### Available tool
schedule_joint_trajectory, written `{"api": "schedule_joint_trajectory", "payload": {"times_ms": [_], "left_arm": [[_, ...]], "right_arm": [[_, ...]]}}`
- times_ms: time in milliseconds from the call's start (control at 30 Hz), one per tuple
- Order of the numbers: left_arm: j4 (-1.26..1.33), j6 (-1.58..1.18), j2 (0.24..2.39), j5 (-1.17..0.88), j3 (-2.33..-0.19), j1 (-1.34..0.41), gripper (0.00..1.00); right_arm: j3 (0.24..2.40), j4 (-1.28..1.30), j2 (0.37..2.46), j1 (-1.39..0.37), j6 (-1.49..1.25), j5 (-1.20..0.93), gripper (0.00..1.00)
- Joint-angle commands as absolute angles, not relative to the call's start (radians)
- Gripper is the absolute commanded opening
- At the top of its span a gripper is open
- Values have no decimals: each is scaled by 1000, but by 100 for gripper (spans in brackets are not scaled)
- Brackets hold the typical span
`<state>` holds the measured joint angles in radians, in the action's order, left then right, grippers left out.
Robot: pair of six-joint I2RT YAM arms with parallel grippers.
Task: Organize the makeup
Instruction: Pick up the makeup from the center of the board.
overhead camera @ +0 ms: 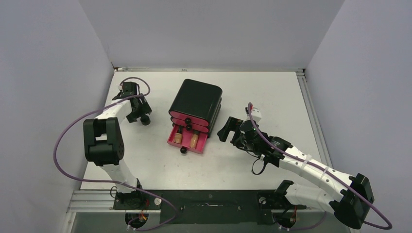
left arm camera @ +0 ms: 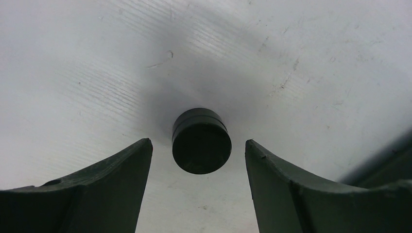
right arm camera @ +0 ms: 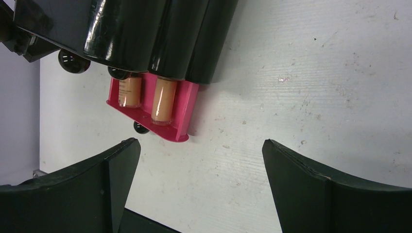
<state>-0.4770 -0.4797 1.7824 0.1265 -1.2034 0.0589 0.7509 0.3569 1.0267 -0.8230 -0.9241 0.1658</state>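
Observation:
A small black round jar (left arm camera: 201,141) stands on the white table just ahead of and between the fingertips of my open left gripper (left arm camera: 197,142), untouched. In the top view the left gripper (overhead camera: 138,115) is at the table's left with the jar (overhead camera: 145,121) at its tip. Two tan tubes (overhead camera: 178,137) (overhead camera: 194,140) lie side by side in the open pink bottom drawer (overhead camera: 187,147). The right wrist view also shows the tubes (right arm camera: 163,99) and the drawer (right arm camera: 182,114). My right gripper (overhead camera: 226,128) (right arm camera: 200,141) is open and empty, right of the drawer. No pencils, brush, palette or disc are in view.
The big black cabinet (overhead camera: 196,101) stands mid-table, its two upper pink drawers shut. The open drawer's black knob (overhead camera: 183,150) points toward me. The white table (overhead camera: 272,97) has walls at the back and both sides.

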Motion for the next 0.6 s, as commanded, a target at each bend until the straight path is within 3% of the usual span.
{"api": "schedule_joint_trajectory", "payload": {"times_ms": [0, 233, 400, 500, 533, 567], "left_arm": [[-464, -453, 1795, 125, -1214, 26, 66], [-476, -445, 1818, 111, -1222, 40, 51], [-489, -429, 1842, 107, -1241, 43, 52], [-512, -421, 1882, 87, -1258, 43, 47], [-520, -420, 1892, 80, -1261, 43, 43], [-526, -419, 1898, 75, -1266, 43, 33]], "right_arm": [[777, 353, 1044, -812, -917, 155, 94], [780, 375, 1038, -805, -916, 148, 94], [760, 362, 1030, -797, -921, 144, 94], [770, 373, 1036, -789, -915, 135, 94], [775, 378, 1038, -787, -913, 135, 94], [778, 383, 1040, -784, -913, 133, 94]]}}
